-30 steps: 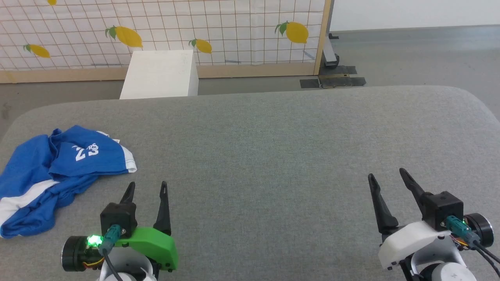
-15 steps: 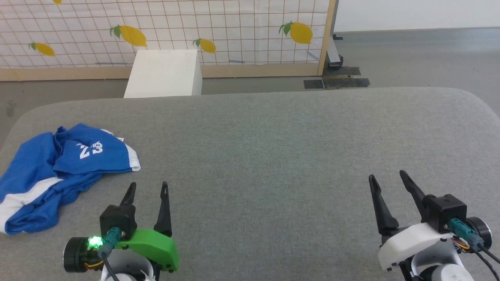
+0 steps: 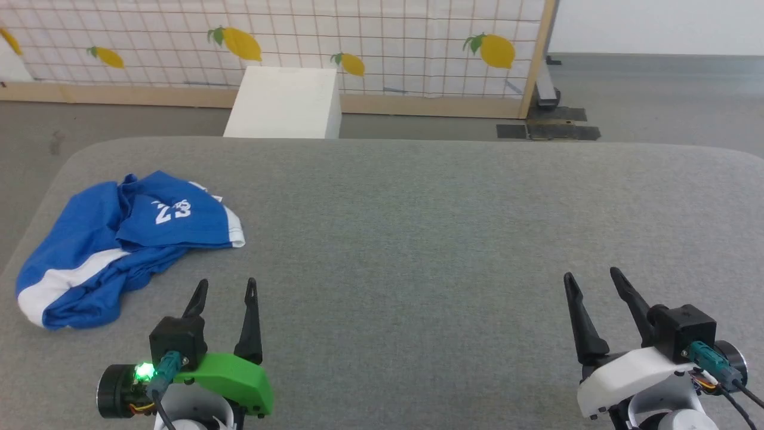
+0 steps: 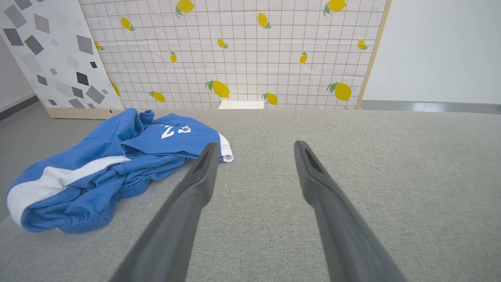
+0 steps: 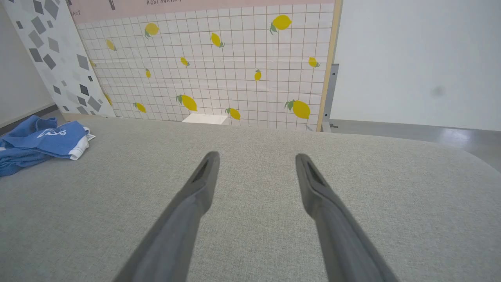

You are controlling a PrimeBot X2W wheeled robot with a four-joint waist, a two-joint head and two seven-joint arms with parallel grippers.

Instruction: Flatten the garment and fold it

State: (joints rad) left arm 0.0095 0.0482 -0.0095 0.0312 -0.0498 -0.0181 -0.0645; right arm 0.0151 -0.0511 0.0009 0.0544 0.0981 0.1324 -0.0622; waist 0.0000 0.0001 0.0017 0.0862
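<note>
- At the lower left of the head view sits the left gripper (image 3: 227,282) with its green shell. Its two long dark fingers (image 3: 249,316) are spread apart and hold nothing.
- At the lower right is the white-shelled right gripper (image 3: 591,275). Its fingers (image 3: 580,322) are likewise released and empty, and it is well apart from the cloth.
- Both are above the grey fabric-covered desk (image 3: 418,239) with rounded corners.
- The garment (image 3: 119,239), a pair of bright blue soft shorts with white trim, lies crumpled at the left of the frame, close to the desk's left edge and just above the left fingertips without touching them.
  - The leg printed with a white "23" is folded over the top of the heap.
  - Its white hem points toward the middle of the frame.
  - A broad white stripe curls round the lower-left end.
- Flattening has not begun, and the likely trouble lies in the heap itself.
  - A pinch into the bunched folds could take two layers at once, so the shorts would lift as a lump and not open.
  - A tug toward the left could slide the cloth off the nearby edge.
  - The right arm has to cross most of the desk, so it could crowd the left arm.
- Beyond the desk a plain white box (image 3: 283,101) stands on the grey floor (image 3: 656,89).
- Behind the box is a white grid-patterned panel printed with yellow lemons (image 3: 388,36).
</note>
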